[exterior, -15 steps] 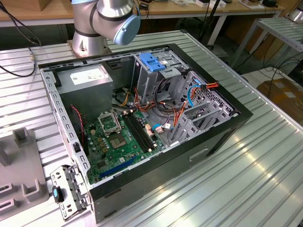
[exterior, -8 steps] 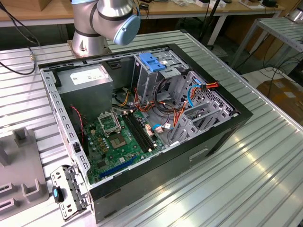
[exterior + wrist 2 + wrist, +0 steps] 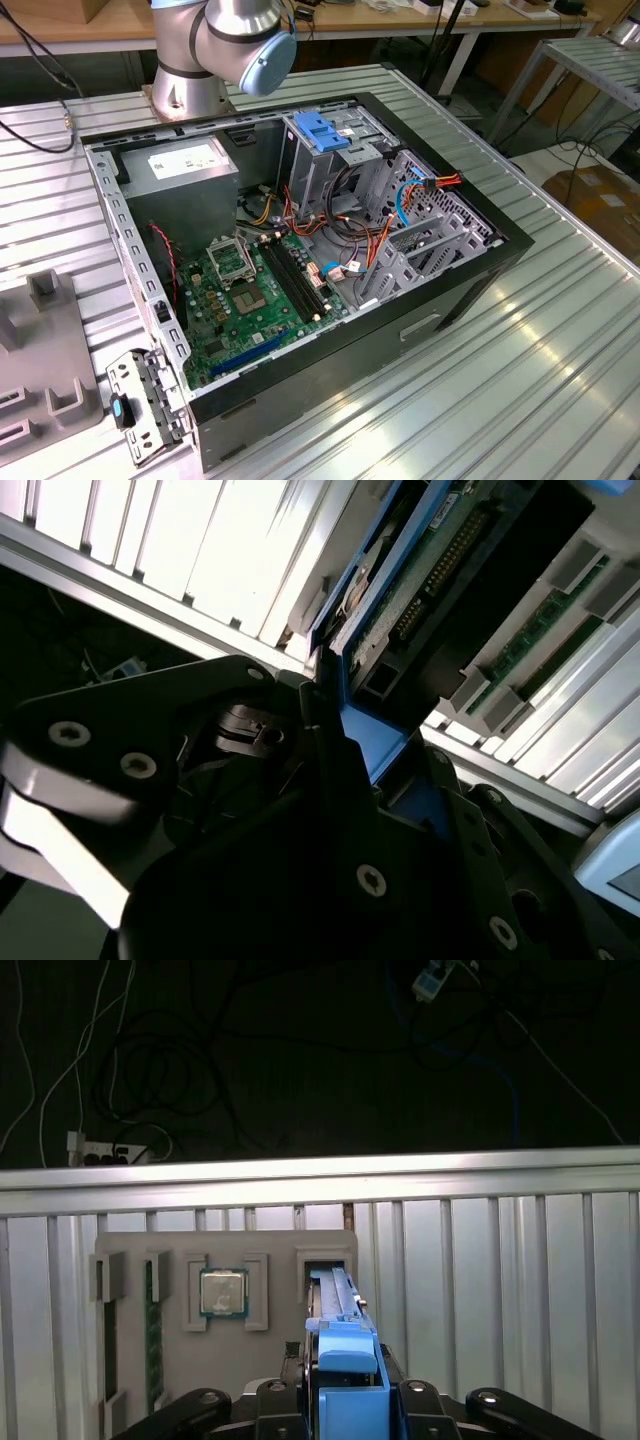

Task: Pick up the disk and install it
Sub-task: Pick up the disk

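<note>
The disk (image 3: 333, 1295) stands on edge in a slot of a grey fixture plate (image 3: 275, 1345), a thin metal slab with blue plastic rails. Its blue end piece (image 3: 346, 1375) sits between my gripper's (image 3: 345, 1400) black fingers. In the second wrist view the same blue rail (image 3: 372, 742) runs into my gripper (image 3: 365, 748), and the disk's green circuit board (image 3: 440, 560) faces the camera. The jaws look closed against the blue plastic on both sides. The disk's lower part is hidden in the slot.
An open computer case (image 3: 300, 250) lies on the ribbed metal table (image 3: 520, 380), with a drive cage (image 3: 322, 135) topped in blue and a grey power supply (image 3: 185, 165). The fixture also holds a processor chip (image 3: 222, 1292) and memory sticks (image 3: 153, 1335). The arm's base (image 3: 215, 50) stands behind the case.
</note>
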You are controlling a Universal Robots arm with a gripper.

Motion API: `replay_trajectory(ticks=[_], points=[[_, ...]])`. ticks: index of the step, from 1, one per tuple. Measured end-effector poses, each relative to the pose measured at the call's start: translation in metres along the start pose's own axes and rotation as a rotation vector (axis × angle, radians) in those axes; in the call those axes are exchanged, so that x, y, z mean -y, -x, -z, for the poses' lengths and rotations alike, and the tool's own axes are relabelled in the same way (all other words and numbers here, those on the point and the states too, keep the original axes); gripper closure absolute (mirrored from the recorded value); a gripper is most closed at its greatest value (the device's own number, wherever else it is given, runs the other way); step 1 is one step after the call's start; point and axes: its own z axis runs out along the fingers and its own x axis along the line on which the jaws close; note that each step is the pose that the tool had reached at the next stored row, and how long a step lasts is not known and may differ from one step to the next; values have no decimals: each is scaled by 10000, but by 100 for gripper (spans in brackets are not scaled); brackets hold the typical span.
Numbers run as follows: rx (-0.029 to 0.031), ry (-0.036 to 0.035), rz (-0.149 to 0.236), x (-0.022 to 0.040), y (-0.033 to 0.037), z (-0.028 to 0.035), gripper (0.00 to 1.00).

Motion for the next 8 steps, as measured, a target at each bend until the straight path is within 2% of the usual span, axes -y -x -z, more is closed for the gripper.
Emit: replay_trajectory(ticks=[8], points=[[0, -1, 0, 0, 0, 128, 63]])
